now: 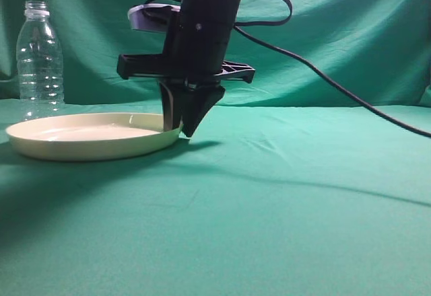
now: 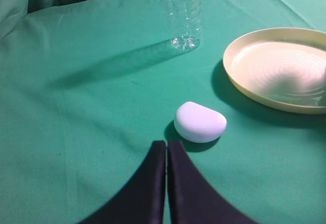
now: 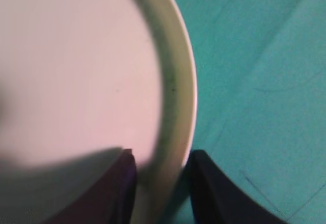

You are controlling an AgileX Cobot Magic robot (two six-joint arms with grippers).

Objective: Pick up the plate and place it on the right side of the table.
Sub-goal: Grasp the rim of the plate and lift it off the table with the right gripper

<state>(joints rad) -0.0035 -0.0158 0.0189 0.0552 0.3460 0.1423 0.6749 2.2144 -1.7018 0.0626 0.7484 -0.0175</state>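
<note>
Right claw (image 3: pixel 159 183) straddles the plate (image 1: pixel 87 136) rim at desk (image 1: pixel 283 202) left, fingers narrow but gapped; pinch squarely before lifting; left claw (image 2: pixel 166 155) closed, empty.

A round, shallow cream-yellow plate (image 1: pixel 91 136) lies flat on the table (image 1: pixel 283 202), a teal-green cloth with slight wrinkles, at the left of the exterior view. The plate's low raised rim runs unbroken around a smooth, paler well. In the left wrist view the plate (image 2: pixel 277 68) sits at the upper right of the frame, cut off by the right edge, with faint concentric rings showing in its well and its shadow falling on the cloth to its left. In the right wrist view the plate (image 3: pixel 76 71) fills the left and centre of the frame, its rim curving from top centre down to bottom centre, with bare table (image 3: pixel 260 81) at right.
</note>
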